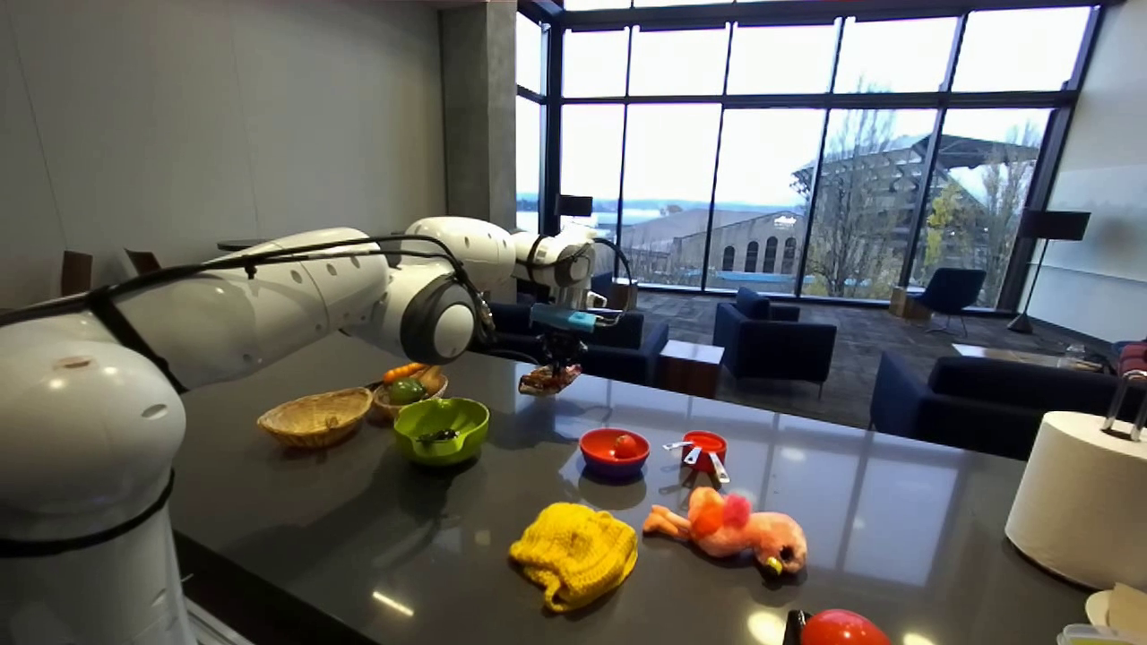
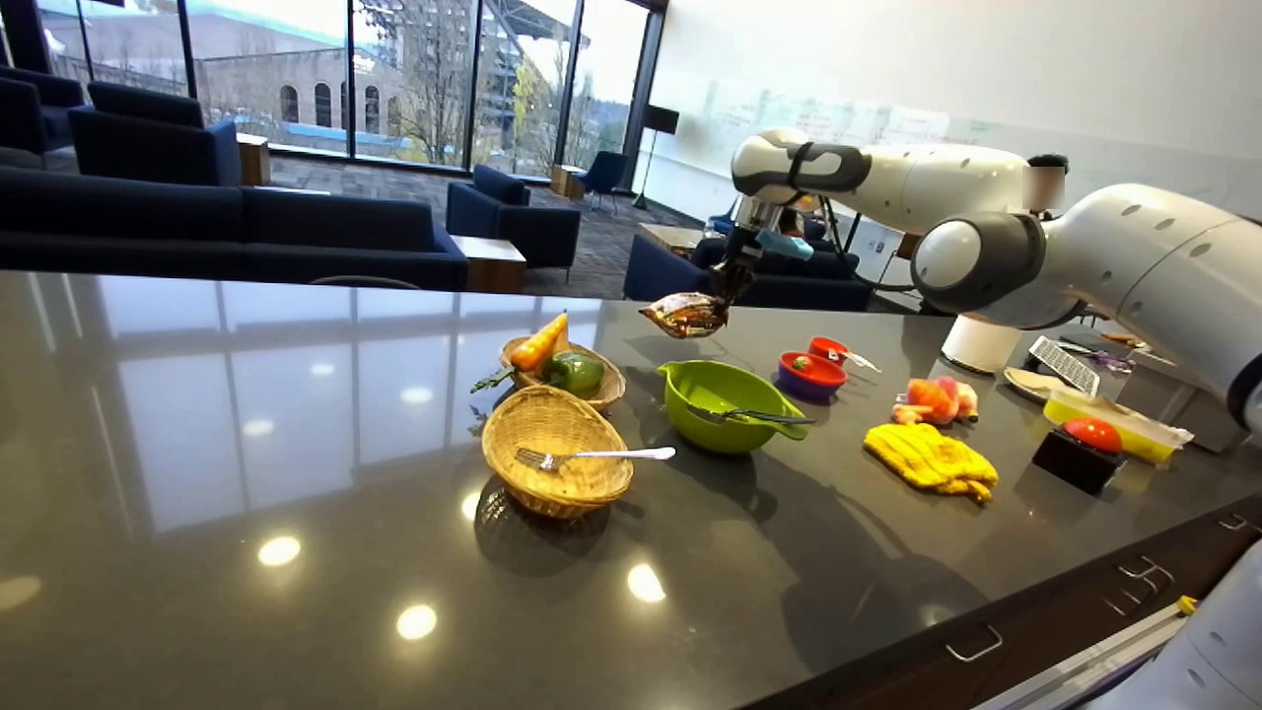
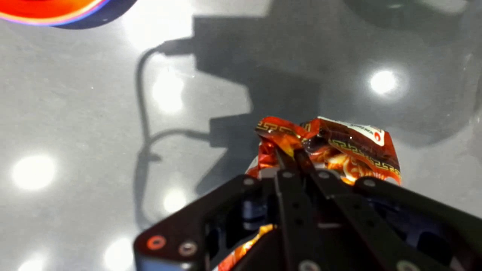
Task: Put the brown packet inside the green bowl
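My gripper is shut on the shiny red-brown packet and holds it above the grey counter. In an exterior view the packet hangs tilted to one side of the gripper, behind the green bowl. In the wrist view the packet is crumpled between the fingertips, and the fingers hide part of it. The green bowl stands upright on the counter, apart from the packet. In an exterior view the bowl has a dark utensil in it.
Beside the bowl are a wicker basket with a fork and another basket with toy vegetables. A red and purple bowl, red measuring cups, yellow cloth and pink plush toy also lie on the counter.
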`<state>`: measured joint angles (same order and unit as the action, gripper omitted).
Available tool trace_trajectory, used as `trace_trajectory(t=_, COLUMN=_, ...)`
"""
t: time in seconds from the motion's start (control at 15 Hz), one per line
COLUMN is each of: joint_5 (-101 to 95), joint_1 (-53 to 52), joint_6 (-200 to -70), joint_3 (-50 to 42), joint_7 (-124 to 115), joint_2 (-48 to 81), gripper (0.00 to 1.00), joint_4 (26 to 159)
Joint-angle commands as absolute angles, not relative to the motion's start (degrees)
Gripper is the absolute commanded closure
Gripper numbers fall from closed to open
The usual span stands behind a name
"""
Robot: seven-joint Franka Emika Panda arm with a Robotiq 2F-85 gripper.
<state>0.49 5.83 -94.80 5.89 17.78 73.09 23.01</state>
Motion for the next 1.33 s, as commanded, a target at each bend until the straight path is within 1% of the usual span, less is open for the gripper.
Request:
trace_trajectory(t=0.0, joint_5=-1.7, joint_1=3.6, joint_6=-94.3, joint_3=4.1, joint_7=14.6, joint_2=71.5, gripper=0.99, joint_4=23.3)
trace_trajectory(t=0.53, joint_5=-3.6, joint_1=0.1, joint_6=-89.4, joint_3=2.5, joint_7=9.6, joint_2=69.5, gripper=0.99, joint_4=23.1)
trace_trajectory(t=1.27, joint_5=-2.4, joint_1=-0.8, joint_6=-74.0, joint_3=3.2, joint_7=7.0, joint_2=65.5, gripper=0.99, joint_4=23.0)
